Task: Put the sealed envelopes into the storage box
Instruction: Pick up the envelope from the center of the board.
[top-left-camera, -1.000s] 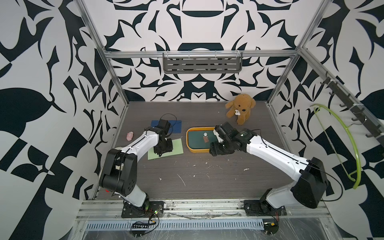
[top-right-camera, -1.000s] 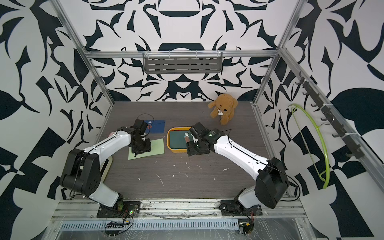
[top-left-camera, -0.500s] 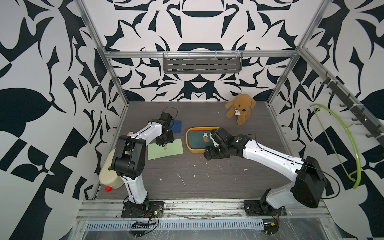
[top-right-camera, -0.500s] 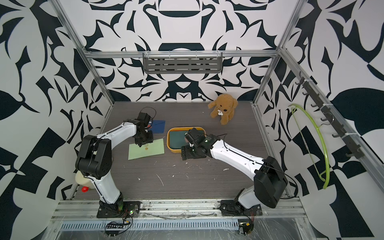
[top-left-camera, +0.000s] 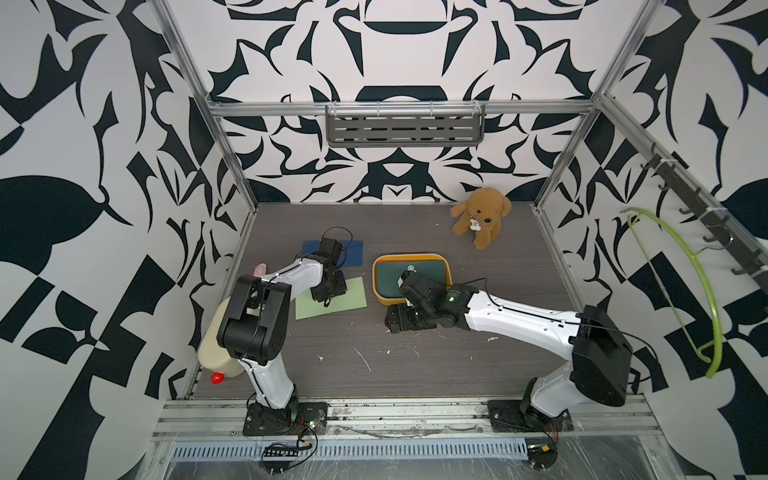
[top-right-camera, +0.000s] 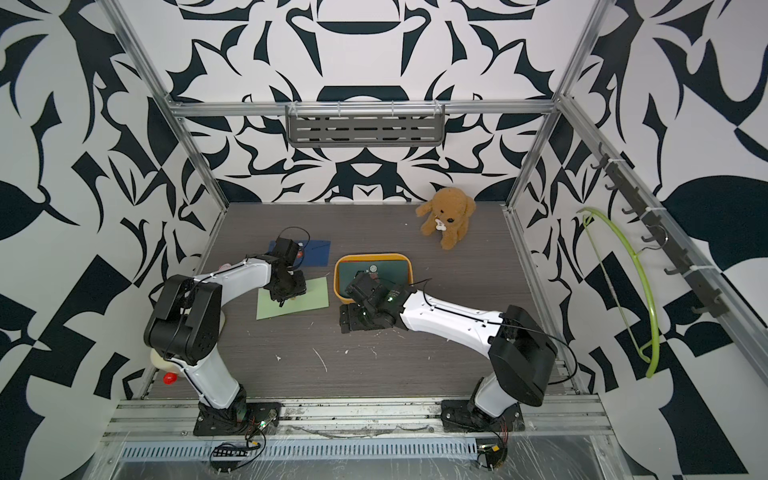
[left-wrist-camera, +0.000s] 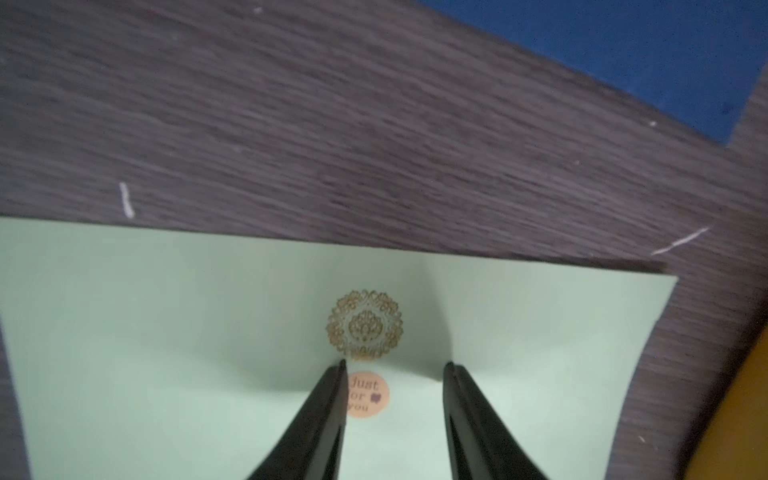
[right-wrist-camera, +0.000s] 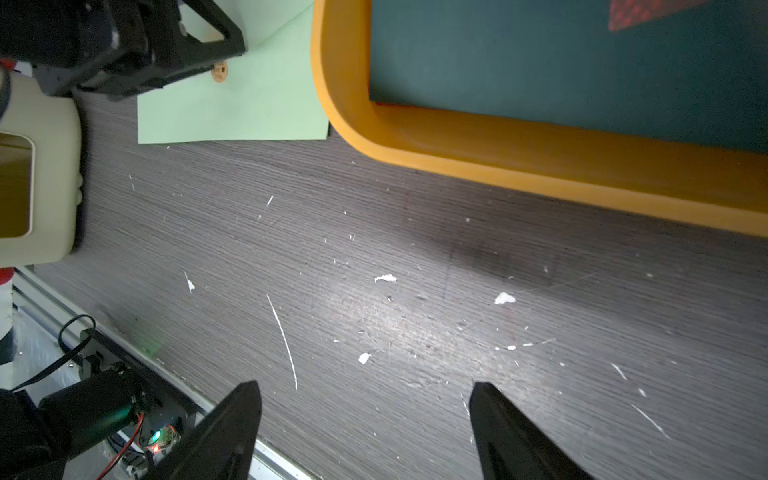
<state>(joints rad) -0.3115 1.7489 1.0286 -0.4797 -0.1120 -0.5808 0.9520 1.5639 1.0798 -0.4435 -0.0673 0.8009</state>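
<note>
A light green envelope (top-left-camera: 351, 297) (top-right-camera: 313, 296) (left-wrist-camera: 166, 332) lies flat left of the storage box (top-left-camera: 411, 257) (top-right-camera: 372, 256) (right-wrist-camera: 498, 166). My left gripper (top-left-camera: 326, 300) (top-right-camera: 283, 300) (left-wrist-camera: 395, 365) stands on it with its jaws apart. Its tips press beside the round sticker (left-wrist-camera: 368, 395), and the paper bulges between them. A dark green envelope (top-left-camera: 388, 279) (right-wrist-camera: 540, 62) lies inside the box. A navy envelope (top-left-camera: 354, 253) (top-right-camera: 319, 252) (left-wrist-camera: 623, 54) lies behind the left arm. My right gripper (top-left-camera: 395, 324) (top-right-camera: 349, 322) (right-wrist-camera: 365, 386) hangs open and empty over bare table in front of the box.
A teddy bear (top-left-camera: 480, 220) sits at the back right. A cream bottle (top-left-camera: 216, 349) with a red cap lies by the left wall, with a small pink thing (top-left-camera: 259, 270) further back. A green hanger (top-left-camera: 698, 282) hangs on the right wall. White specks dot the table.
My right gripper has moved left and lower, over the table in front of the box, and opened wider. The left arm's elbow has swung inward; its gripper is still at the light green envelope.
</note>
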